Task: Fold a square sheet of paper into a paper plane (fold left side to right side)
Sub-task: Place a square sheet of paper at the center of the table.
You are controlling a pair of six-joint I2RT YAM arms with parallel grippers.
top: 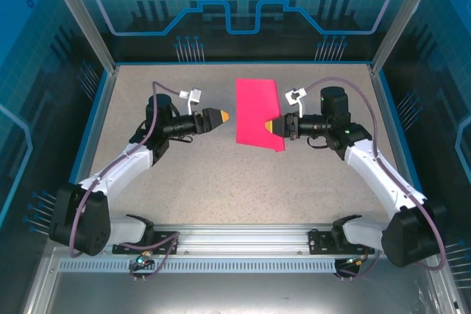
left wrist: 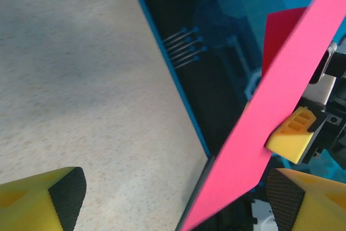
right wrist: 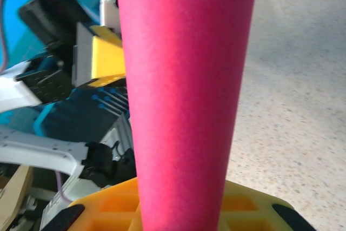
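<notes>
The right gripper (top: 271, 126) is pinching the square sheet of paper (top: 256, 104), apparently doubled over, above the middle of the table (top: 191, 174), while the left gripper (top: 227, 117) is hanging wide open just beside it, so the left-to-right fold is probably awaiting creasing.

Item: square sheet of paper (right wrist: 184, 106), magenta-pink, standing up the middle, lower end pinched in the yellow right gripper (right wrist: 181, 209). Left of sheet: left gripper (right wrist: 111, 58), yellow and black, blurred. Right of sheet: speckled beige table (right wrist: 294, 106).

Paper (top: 256, 104) in right gripper (top: 268, 126), seemingly aloft
</notes>
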